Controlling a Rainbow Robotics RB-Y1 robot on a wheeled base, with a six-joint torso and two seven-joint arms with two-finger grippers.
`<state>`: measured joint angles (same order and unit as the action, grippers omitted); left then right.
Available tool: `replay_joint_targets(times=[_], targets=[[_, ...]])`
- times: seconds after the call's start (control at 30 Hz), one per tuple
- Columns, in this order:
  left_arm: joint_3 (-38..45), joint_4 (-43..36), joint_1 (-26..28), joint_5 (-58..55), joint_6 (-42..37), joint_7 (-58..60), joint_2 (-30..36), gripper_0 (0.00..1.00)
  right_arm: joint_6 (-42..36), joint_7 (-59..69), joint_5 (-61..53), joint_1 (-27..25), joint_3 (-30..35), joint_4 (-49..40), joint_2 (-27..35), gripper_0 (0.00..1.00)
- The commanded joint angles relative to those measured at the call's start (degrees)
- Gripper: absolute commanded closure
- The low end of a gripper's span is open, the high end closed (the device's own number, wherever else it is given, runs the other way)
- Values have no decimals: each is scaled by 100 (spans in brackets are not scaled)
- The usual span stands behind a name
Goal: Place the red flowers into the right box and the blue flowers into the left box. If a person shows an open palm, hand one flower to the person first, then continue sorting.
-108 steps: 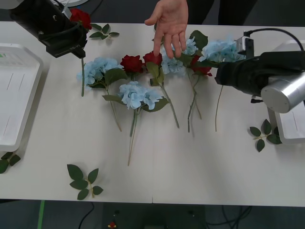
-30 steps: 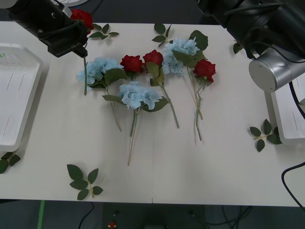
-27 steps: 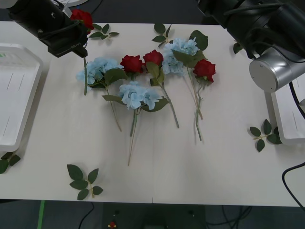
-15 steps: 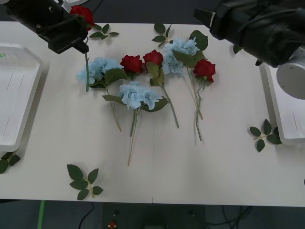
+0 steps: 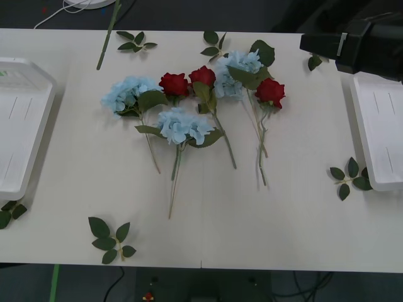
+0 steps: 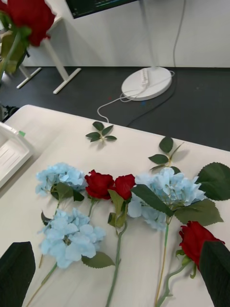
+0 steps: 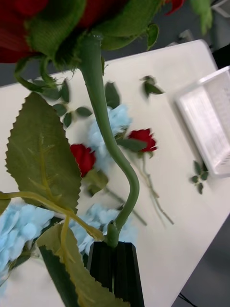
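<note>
My left gripper is shut on the green stem of a red flower, held high above the table; its stem end pokes in at the far edge of the front view. Three red flowers and three blue flowers lie in a loose group mid-table. My right gripper is open with nothing between its fingers, looking down on that group; its arm is at the far right. The left box and right box hold no flowers that I can see.
Loose green leaf sprigs lie near the front left, by the right box, at the far edge and beside the left box. A white round base with a cable stands on the floor beyond the table.
The person's hand and the blue flower by my right gripper have gone. My left arm has risen out of the front view with its rose. The right arm has drawn back to the right.
</note>
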<state>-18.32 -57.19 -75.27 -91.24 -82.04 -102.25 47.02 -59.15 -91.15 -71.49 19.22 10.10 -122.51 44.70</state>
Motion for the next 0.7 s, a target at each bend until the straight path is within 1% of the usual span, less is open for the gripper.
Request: replay_joint_targets(times=[0.03,0.1,0.13,0.17,0.23,0.27,0.33,0.37,0.4,0.53,0.7], targets=[[909,-1075,681,-500,189,-858,-220,100,0,-992,-805,-366,344,-230,162,0],[1173,-1611,1129,-720,426,-1201,-404,100,0,-1353,-1446,-454,414,-124,171,0],[1331,-1954,1437,-816,576,-1385,-536,100,0,-1572,-1816,-507,423,-54,171,0],[1410,-2130,1595,-843,672,-1473,-607,100,0,-1669,-1974,-524,432,-19,171,0],[1586,-2947,2272,-869,1120,-1798,-870,100,0,-2038,-2510,-594,432,113,171,0],[1595,-3149,2430,-869,1270,-1860,-923,100,0,-2126,-2624,-621,423,139,171,0],[1595,-3817,3010,-860,1736,-2001,-1152,100,0,-2416,-3046,-691,423,227,162,0],[1595,-3949,3133,-860,1815,-2009,-1222,100,-9,-2478,-3134,-709,423,236,162,0],[1595,-4213,3379,-781,1938,-2036,-1406,100,-9,-2636,-3310,-753,414,271,171,0],[1560,-4679,3757,-377,2026,-2053,-1820,100,-9,-2864,-3556,-814,317,306,162,0],[1155,-4687,3783,-210,2193,-2001,-1987,100,27,-3110,-3485,-779,247,306,92,0]])
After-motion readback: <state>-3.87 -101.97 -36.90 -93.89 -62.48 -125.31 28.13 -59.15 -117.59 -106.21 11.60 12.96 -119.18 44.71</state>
